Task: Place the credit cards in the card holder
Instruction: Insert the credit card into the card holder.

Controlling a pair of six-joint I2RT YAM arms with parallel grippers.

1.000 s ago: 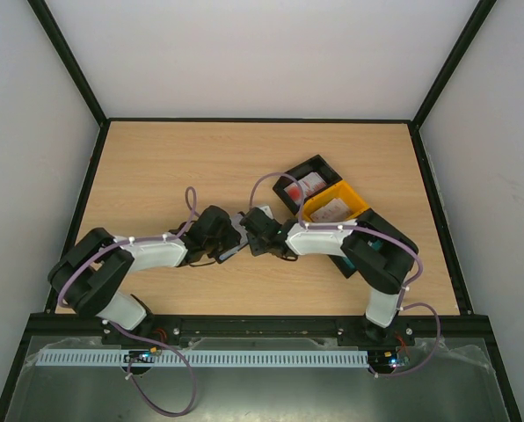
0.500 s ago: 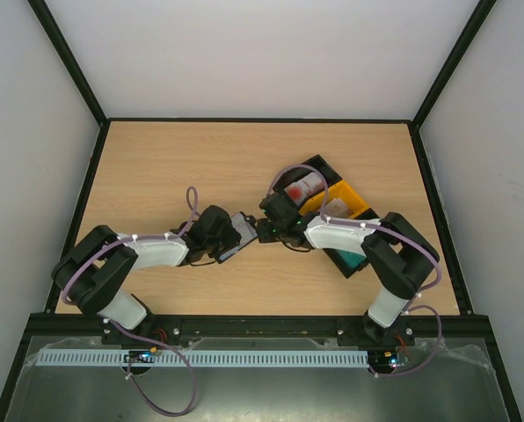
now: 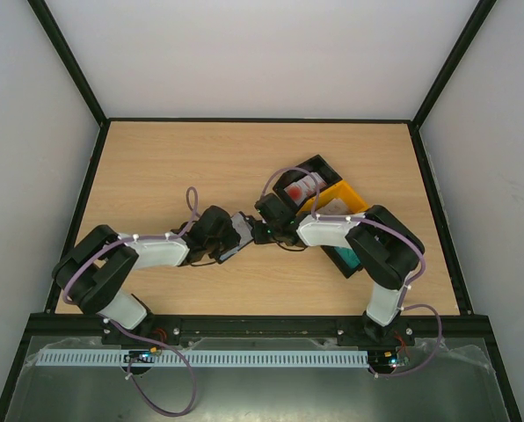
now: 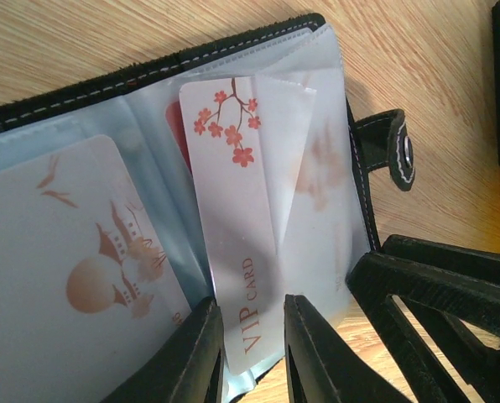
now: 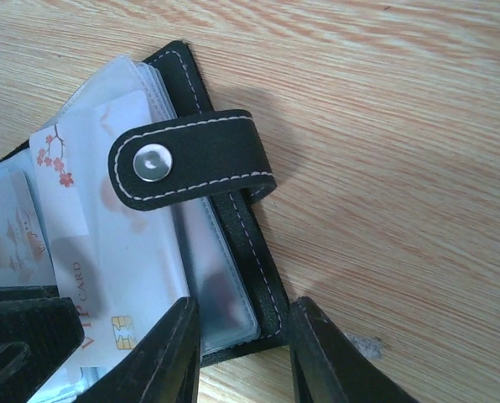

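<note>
Card holder (image 3: 241,230) lies open mid-table (image 3: 174,167), with a pincer on either side. The left pincer (image 4: 252,304) is pinching the white VIP card (image 4: 237,210) near its lower end, and the card is partly under a clear sleeve. A pale card (image 4: 82,252) sits sleeved at its 9 o'clock. The right pincer (image 5: 243,306) straddles the holder's clasp-side edge, with the clasp tab (image 5: 187,168) at its 11 o'clock; can't tell if it's biting. Black bin (image 3: 319,165) and yellow bin (image 3: 354,200) sit at the holder's 2 o'clock, with a red-and-white card (image 3: 308,186) in the black one.
</note>
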